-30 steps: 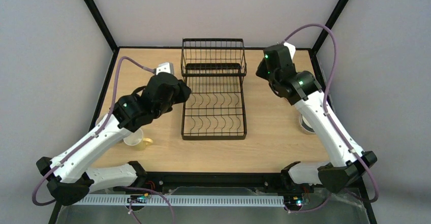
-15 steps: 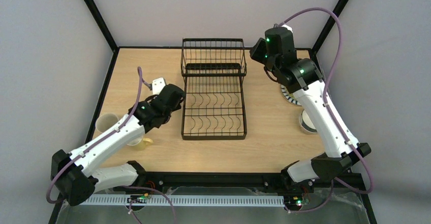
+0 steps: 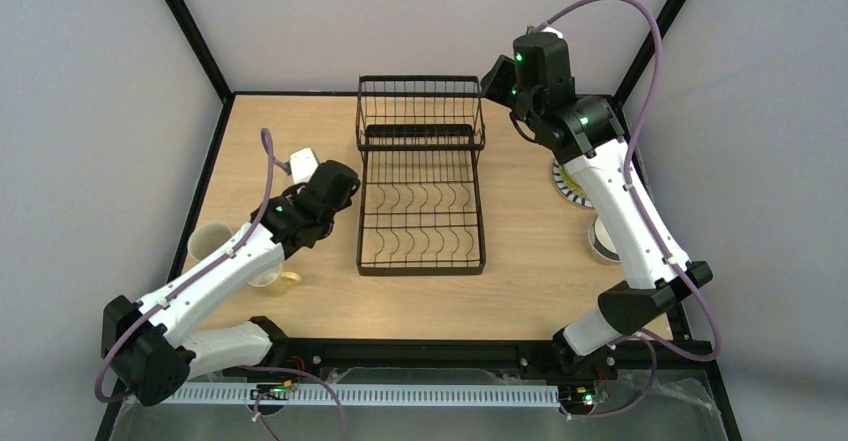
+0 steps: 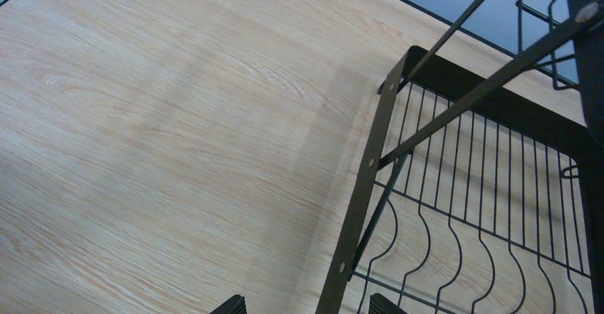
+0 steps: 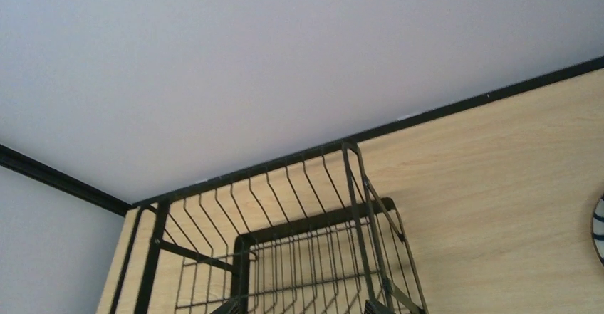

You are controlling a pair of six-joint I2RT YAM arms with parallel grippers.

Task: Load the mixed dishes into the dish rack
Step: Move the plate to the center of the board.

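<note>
The black wire dish rack (image 3: 420, 176) stands in the middle of the table with nothing in it. My left gripper (image 3: 345, 193) hovers at its left rail (image 4: 370, 186), open and holding nothing, with the fingertips (image 4: 229, 305) astride the rail. My right gripper (image 3: 493, 79) is raised by the far right corner of the rack's basket (image 5: 306, 257), open and bare. A cream mug (image 3: 208, 243) and a pale yellow mug (image 3: 274, 279) sit at the near left, the yellow one partly under my left arm. A striped-rim plate (image 3: 565, 185) and a white mug (image 3: 603, 242) sit at the right.
Black frame posts and grey walls close in the table on the left, back and right. The right arm's forearm runs above the plate and mug on the right. A sliver of the striped plate (image 5: 600, 237) shows at the right wrist view's edge.
My left arm drew back toward the near left, uncovering the cream mug. My right arm rose and swung toward the far wall and the basket corner, uncovering the striped plate.
</note>
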